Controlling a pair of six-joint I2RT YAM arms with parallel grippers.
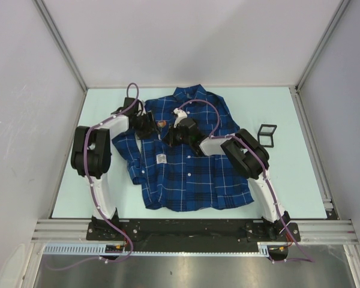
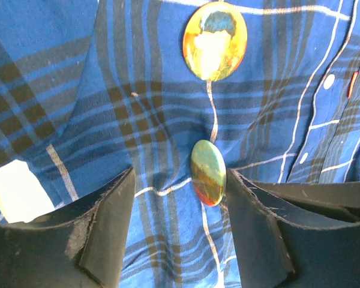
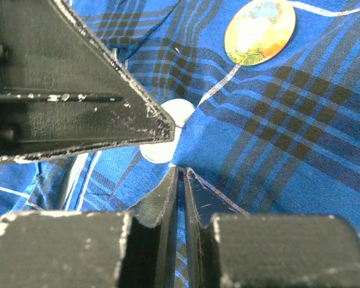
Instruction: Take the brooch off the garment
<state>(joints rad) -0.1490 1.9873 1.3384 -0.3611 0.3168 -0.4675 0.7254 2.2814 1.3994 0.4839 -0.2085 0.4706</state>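
my left claw (image 2: 180, 175) is spread, with a small oval brooch (image 2: 207, 173) between its fingers on the plaid shirt (image 2: 138, 108), mid-table. my right claw (image 3: 181, 175) is pressed together, seemingly pinching cloth. the brooch looks still attached, so gripping and pulling it free are left.

The left arm (image 1: 102, 195) and right arm (image 1: 265, 193) match: white links, bulky black joint housings, and a black base (image 1: 105, 228) at the foot of each. A purple cable (image 1: 128, 91) runs along each arm, looping free near the wrist. The fingers (image 2: 102, 234) are matte black wedges, their edges scuffed and chipped pale grey.
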